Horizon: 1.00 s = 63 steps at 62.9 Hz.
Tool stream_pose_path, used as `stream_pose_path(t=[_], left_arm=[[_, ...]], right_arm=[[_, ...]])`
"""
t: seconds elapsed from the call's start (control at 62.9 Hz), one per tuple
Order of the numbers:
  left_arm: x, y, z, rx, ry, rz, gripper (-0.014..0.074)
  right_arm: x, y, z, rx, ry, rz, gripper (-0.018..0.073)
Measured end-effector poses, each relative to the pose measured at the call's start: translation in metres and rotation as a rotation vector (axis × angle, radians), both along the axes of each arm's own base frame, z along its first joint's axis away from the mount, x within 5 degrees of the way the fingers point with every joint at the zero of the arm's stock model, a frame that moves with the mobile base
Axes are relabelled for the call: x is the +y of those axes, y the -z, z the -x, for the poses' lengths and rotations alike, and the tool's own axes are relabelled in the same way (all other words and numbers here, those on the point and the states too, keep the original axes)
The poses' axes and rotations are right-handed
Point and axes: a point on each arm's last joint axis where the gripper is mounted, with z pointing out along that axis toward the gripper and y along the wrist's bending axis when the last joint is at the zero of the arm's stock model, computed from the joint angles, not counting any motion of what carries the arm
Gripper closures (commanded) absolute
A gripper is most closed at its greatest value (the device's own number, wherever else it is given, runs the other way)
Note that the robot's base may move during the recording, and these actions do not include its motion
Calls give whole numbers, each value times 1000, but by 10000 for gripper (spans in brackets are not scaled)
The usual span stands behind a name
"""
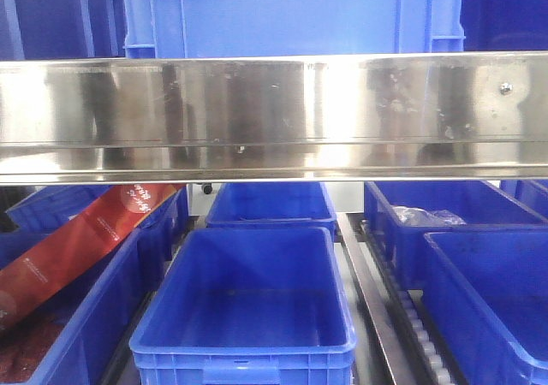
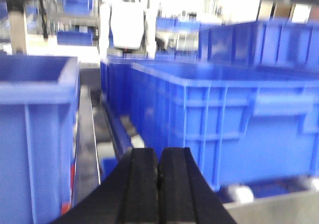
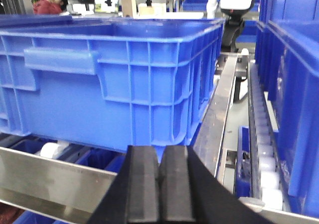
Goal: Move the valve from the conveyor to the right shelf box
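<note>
The valve and the conveyor are out of view in every frame. In the front view, blue boxes stand in rows on a shelf: a middle one (image 1: 244,316) with nothing in it, and two on the right, near (image 1: 492,304) and far (image 1: 445,227). My left gripper (image 2: 159,157) is shut with nothing between its black pads, low in front of a large blue box (image 2: 239,119). My right gripper (image 3: 159,154) is also shut and holds nothing. It sits just before the same blue box (image 3: 109,74). Neither gripper shows in the front view.
A shiny steel rail (image 1: 274,115) crosses the front view above the boxes, with a blue crate (image 1: 291,13) on top. A red carton (image 1: 77,239) leans in the left box. A clear plastic bag (image 1: 424,216) lies in the far right box. White roller tracks (image 3: 261,134) run between the rows.
</note>
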Motion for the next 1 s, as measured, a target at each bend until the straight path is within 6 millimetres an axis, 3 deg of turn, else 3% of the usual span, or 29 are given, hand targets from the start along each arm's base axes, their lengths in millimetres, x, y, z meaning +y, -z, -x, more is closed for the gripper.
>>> stream_pose_path(t=[0.525, 0.763, 1.002], left_arm=[[2, -3, 4, -27, -1, 11, 707], [2, -3, 4, -27, -1, 11, 707], [2, -3, 4, -27, -1, 11, 707]], right_arm=[[-6, 3, 2, -71, 49, 8, 723], [-27, 52, 24, -103, 213, 47, 723], [-32, 100, 45, -137, 260, 60, 723]])
